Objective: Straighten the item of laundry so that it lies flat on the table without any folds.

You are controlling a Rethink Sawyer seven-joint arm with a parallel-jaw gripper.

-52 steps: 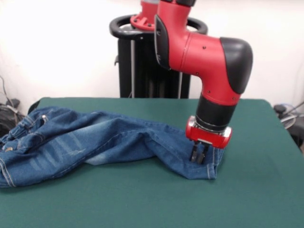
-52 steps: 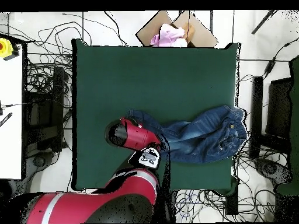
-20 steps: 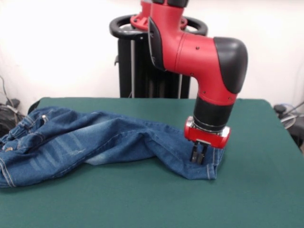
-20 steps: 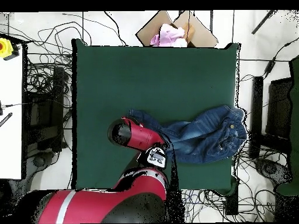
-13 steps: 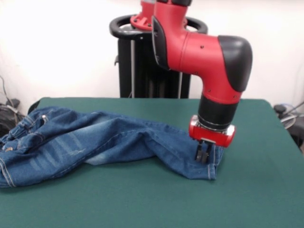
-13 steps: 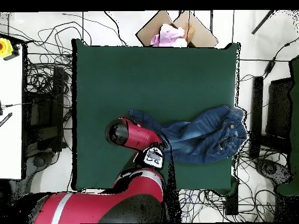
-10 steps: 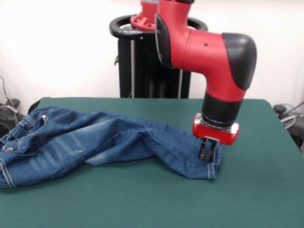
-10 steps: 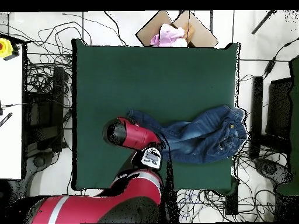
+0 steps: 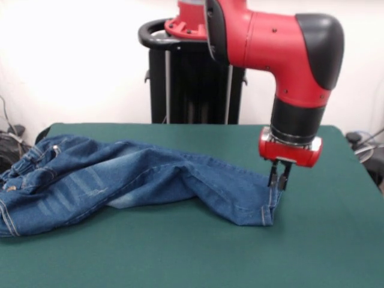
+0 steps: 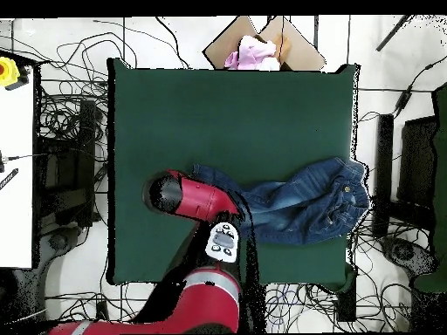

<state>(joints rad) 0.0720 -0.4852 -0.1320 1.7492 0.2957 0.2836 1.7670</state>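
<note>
The table (image 9: 180,258) is carrying the jeans (image 9: 120,183) along one side, waistband bunched at its edge and hanging slightly over, legs running toward the middle as one overlapped, rumpled strip. The red arm (image 9: 282,42) is travelling away from the garment: a moment ago its gripper (image 9: 279,179) was planted low on the hem end of the leg, and now it is riding higher and further out past that end, just beside the cuff. The cloth is lying as it did before, so the stroke is looking finished without much gain; I judge most of the flattening is still ahead, since the legs are crossing and the seat is wrinkled.

The gripper's fingers (image 9: 273,176) are sitting close together, and nothing is showing between them.

The front view is giving the gripper's height and the folds' relief. The overhead view is hiding the gripper beneath the arm (image 10: 196,199), yet it is showing the jeans (image 10: 301,208) against the whole table (image 10: 227,113).
</note>
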